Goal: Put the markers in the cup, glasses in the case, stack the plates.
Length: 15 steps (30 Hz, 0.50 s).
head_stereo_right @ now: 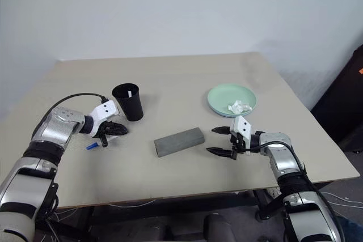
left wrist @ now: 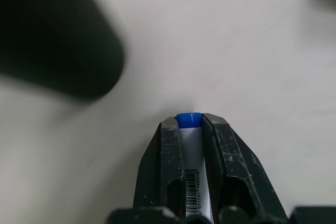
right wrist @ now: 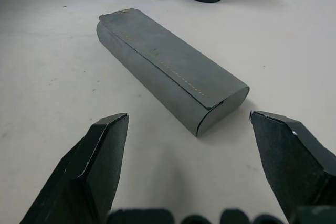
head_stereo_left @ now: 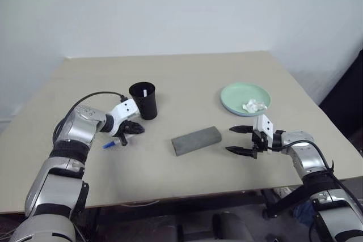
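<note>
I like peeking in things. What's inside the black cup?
A white marker leans against the inside of the black cup, its tip showing at the rim. The cup's wall hides the rest of it and the bottom.

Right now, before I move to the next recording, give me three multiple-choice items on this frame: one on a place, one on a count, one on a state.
1. Where does the case lie?
A. On the table between the two grippers
B. Inside the cup
C. On the plate

2. How many markers can be seen in all?
A. None
B. Two
C. Five

3. What is the state of the left gripper?
A. Open above the plate
B. Shut on a marker
C. Shut on the tissue

Answers:
1. A: the closed grey case rests on the table, left gripper on one side, right gripper on the other.
2. B: one white marker stands in the cup, another marker with a blue cap is in the left gripper.
3. B: the left wrist view shows both fingers clamped on the marker's white barrel.
</note>
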Available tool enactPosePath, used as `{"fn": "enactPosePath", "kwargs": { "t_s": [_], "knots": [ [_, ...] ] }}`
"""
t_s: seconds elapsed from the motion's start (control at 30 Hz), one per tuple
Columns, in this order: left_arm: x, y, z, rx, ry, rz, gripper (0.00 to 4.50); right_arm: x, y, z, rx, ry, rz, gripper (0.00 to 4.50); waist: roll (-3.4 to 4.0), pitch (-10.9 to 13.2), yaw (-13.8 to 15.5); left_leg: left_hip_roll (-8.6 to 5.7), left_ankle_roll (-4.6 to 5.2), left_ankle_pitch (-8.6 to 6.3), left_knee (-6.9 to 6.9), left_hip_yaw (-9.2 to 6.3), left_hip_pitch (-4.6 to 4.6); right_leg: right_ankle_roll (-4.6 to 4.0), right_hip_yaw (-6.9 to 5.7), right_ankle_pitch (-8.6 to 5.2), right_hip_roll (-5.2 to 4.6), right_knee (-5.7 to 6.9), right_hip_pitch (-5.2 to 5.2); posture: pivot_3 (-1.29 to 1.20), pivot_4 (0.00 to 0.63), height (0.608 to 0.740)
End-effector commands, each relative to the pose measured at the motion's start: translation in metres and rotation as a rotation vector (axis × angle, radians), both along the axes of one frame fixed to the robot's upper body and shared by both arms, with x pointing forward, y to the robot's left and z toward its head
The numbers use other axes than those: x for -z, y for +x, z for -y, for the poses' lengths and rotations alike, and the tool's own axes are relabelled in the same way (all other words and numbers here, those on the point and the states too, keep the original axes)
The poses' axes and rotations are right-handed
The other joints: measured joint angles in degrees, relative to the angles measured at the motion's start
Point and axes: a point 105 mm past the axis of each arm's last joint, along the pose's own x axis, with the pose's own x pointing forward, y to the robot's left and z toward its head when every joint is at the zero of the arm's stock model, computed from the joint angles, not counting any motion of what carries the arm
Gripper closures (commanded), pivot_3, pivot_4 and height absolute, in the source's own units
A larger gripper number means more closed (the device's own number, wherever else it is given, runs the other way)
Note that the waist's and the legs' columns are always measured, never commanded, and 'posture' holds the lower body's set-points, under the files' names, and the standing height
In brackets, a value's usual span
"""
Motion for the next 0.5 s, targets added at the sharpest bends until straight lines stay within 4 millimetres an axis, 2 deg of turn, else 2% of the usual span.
{"fn": "enactPosePath", "kwargs": {
  "t_s": [0.03, 0.2, 0.33, 0.43, 0.5],
  "knots": [
    [-0.031, -0.009, 0.025, 0.129, -0.113, 0.075, 4.39, -0.013, 0.005, 0.002, -0.001, 0.006, 0.054, 0.50, 0.00, 0.0, 0.0, 0.00, 0.00, 0.00, 0.00, 0.01, -0.04, 0.00, 0.00, 0.00, 0.01, -0.01, -0.03, 0.00, 0.000, 0.740],
    [-0.068, -0.010, 0.060, 0.178, -0.305, 0.159, 4.39, -0.011, 0.004, 0.002, -0.005, 0.003, 0.053, 0.50, -0.01, 0.0, 0.1, -0.01, 0.02, 0.02, 0.03, -0.02, -0.06, 0.00, -0.01, 0.00, 0.02, 0.01, -0.03, 0.00, 0.000, 0.740],
    [-0.122, 0.010, 0.083, 0.104, -0.545, 0.325, 4.39, -0.012, 0.004, 0.002, -0.007, 0.003, 0.056, 0.50, -0.01, 0.0, 0.1, -0.02, 0.03, 0.03, 0.14, -0.08, 0.02, 0.00, -0.01, 0.00, 0.04, -0.01, 0.14, 0.00, 0.000, 0.740],
    [-0.155, 0.024, 0.088, 0.039, -0.675, 0.436, 4.39, -0.012, 0.004, 0.002, -0.008, 0.004, 0.058, 0.50, -0.02, 0.0, 0.0, -0.03, 0.04, 0.03, 0.17, -0.09, 0.08, 0.01, -0.01, 0.00, 0.05, -0.02, 0.23, 0.00, 0.000, 0.740],
    [-0.168, 0.035, 0.087, -0.016, -0.702, 0.526, 4.39, -0.012, 0.003, 0.002, -0.009, 0.004, 0.059, 0.50, -0.01, 0.0, -0.2, -0.03, 0.04, 0.03, 0.16, -0.08, 0.16, 0.01, 0.02, 0.01, 0.07, -0.02, 0.27, 0.00, 0.000, 0.740]
  ]
}}
